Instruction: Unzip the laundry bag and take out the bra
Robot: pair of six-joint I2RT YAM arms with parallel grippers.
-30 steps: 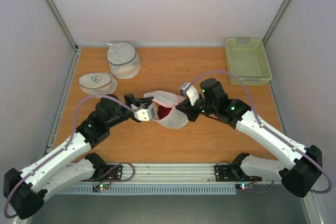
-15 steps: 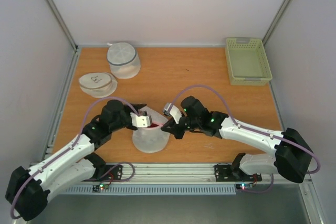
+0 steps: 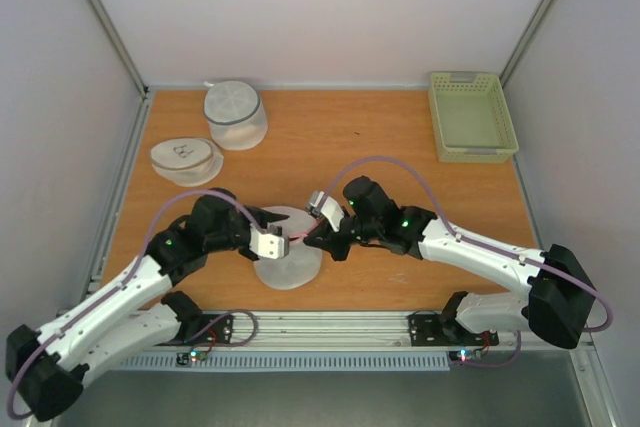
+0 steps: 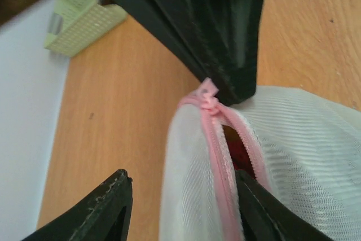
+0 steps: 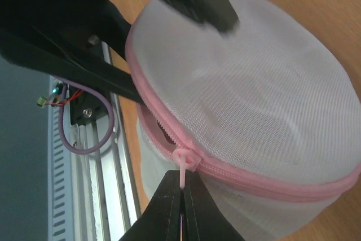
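The laundry bag, a round white mesh drum with a pink zipper band, lies near the table's front edge. My right gripper is at its right rim, shut on the pink zipper pull. Beside the slider the zipper gapes, and a sliver of the dark red bra shows inside. My left gripper is open and straddles the bag's rim. One finger is outside over the wood, the other at the slit where the bra shows.
A white mesh drum with a grey band and a flatter round bag stand at the back left. A pale green basket sits at the back right. The metal base rail runs in front of the laundry bag.
The bag has come down from a tilted, lifted pose at mid-table to lie flat nearer the front. My left gripper has opened. The right gripper moved left and nearer with the pull.
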